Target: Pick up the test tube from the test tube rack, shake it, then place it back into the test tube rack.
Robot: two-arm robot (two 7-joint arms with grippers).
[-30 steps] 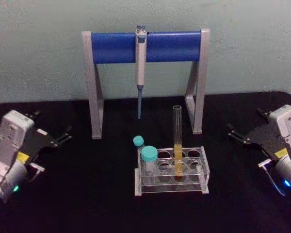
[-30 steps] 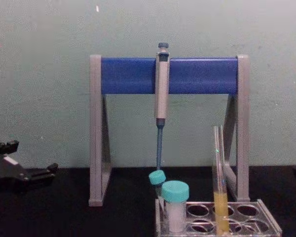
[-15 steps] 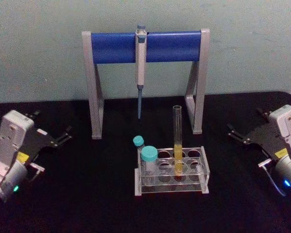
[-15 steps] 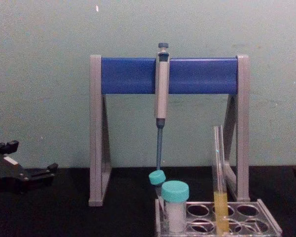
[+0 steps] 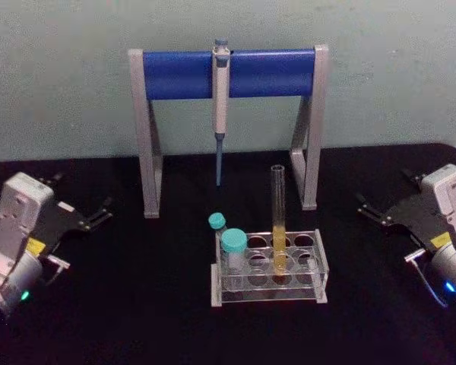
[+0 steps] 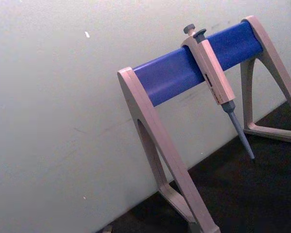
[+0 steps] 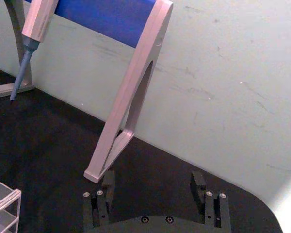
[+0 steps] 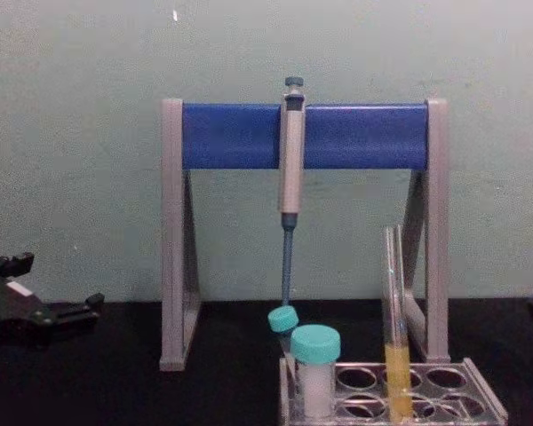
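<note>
One test tube rack (image 5: 267,296) sits nearest, on the black table (image 5: 137,312).
- In the rack's left end: two teal-capped white tubes, the larger (image 5: 233,245) in front, the smaller (image 5: 216,222) behind it.
- The test tube (image 5: 278,217) stands in a hole right of the rack's centre; which row, I cannot tell. It is close to upright and uncapped, with yellow-orange liquid in its lower part. Nothing is touching it.
- Left gripper (image 5: 82,199): well apart from the rack on its left, low over the table, fingers spread, holding nothing.
- Right gripper (image 5: 384,192): well apart from the rack on its right, fingers (image 7: 106,183) spread wide, nothing between them.
- Behind the rack: a grey-and-blue pipette stand (image 5: 182,74), with a pipette (image 5: 220,95) hanging from its bar, tip down, above the table left of the test tube.
- Behind the stand: a pale green wall (image 5: 61,91).
</note>
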